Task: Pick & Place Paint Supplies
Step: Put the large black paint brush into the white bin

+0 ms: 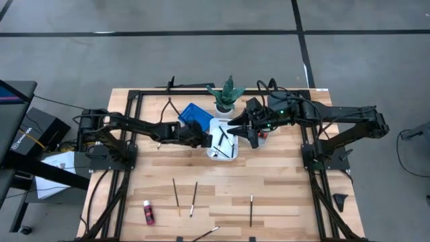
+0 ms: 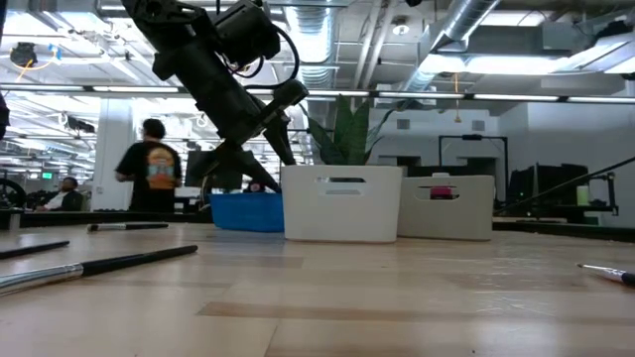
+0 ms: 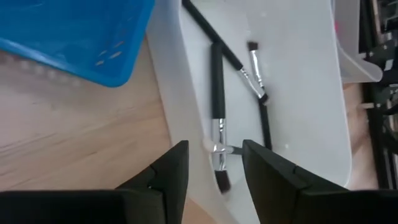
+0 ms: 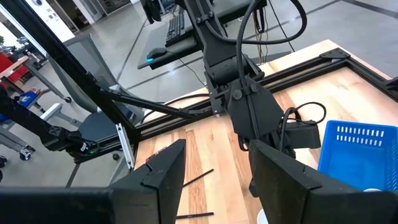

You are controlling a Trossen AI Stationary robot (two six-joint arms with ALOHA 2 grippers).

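Several thin paintbrushes (image 3: 217,93) lie flat in the white tray (image 3: 298,99). My left gripper (image 3: 214,149) hangs open over that tray's rim, its fingers either side of a dark-handled brush's silver ferrule (image 3: 219,134) without touching it. In the high view the left gripper (image 1: 207,141) sits at the white tray's (image 1: 232,153) left side. My right gripper (image 1: 236,129) is open above the tray's right side, holding nothing. More brushes (image 1: 176,196) (image 1: 251,210) and a red bottle with a white cap (image 1: 148,212) lie on the table near its front edge.
A blue tray (image 1: 195,114) stands left of the white one and a green potted plant (image 1: 226,94) behind it. In the low view a grey tray (image 2: 446,213) beside the white tray (image 2: 342,208) holds a pink bottle (image 2: 440,191). People stand in the room beyond.
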